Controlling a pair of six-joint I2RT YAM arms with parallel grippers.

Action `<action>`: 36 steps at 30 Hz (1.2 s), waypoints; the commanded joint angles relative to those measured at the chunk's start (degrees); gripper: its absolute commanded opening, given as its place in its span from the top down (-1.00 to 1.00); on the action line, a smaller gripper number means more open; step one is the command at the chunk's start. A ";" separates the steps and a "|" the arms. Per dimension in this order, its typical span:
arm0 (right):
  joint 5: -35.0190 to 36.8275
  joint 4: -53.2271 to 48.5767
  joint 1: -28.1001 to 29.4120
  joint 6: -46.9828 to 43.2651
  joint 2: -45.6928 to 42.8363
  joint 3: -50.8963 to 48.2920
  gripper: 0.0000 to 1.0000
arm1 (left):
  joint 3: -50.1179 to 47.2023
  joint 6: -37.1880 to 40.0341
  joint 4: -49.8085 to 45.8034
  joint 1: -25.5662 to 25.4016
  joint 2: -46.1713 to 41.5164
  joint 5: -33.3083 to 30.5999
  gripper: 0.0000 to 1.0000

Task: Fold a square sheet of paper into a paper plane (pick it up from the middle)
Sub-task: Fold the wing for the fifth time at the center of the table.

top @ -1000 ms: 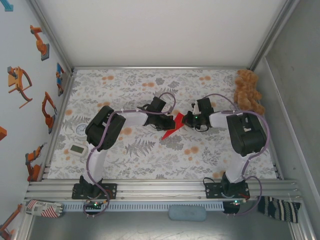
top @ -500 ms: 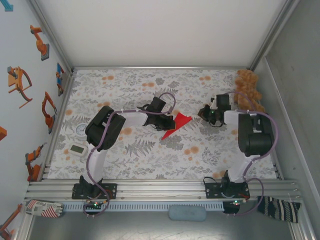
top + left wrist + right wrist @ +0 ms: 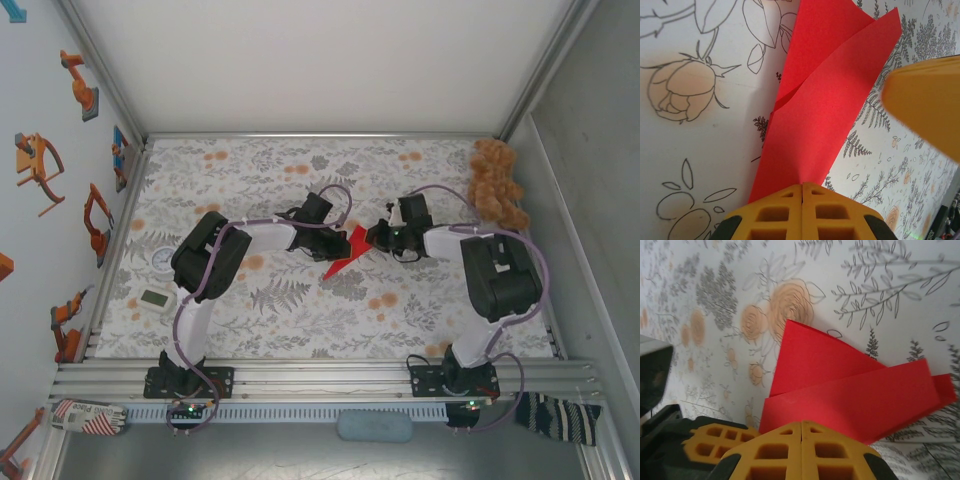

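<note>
Left wrist: left tool (image 3: 802,188) pinches red paper (image 3: 832,100).

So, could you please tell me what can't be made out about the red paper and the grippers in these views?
- Top external: the red paper is too small to read its folds; the left gripper and right gripper cover parts of it.
- Left wrist: the yellow shape at right is blurred and cut off by the edge.
- Right wrist: the red paper's near edge is hidden behind the closed fingers.
</note>
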 commanded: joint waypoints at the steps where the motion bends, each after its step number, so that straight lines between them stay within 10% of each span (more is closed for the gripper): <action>1: -1.68 1.19 0.29 1.25 3.00 1.80 1.00 | -1.42 0.65 -11.39 0.43 2.56 -4.19 1.00; 36: 0.47 -2.53 0.23 -0.63 8.45 2.42 1.00 | 7.18 2.27 -6.60 -1.48 5.02 -3.06 0.99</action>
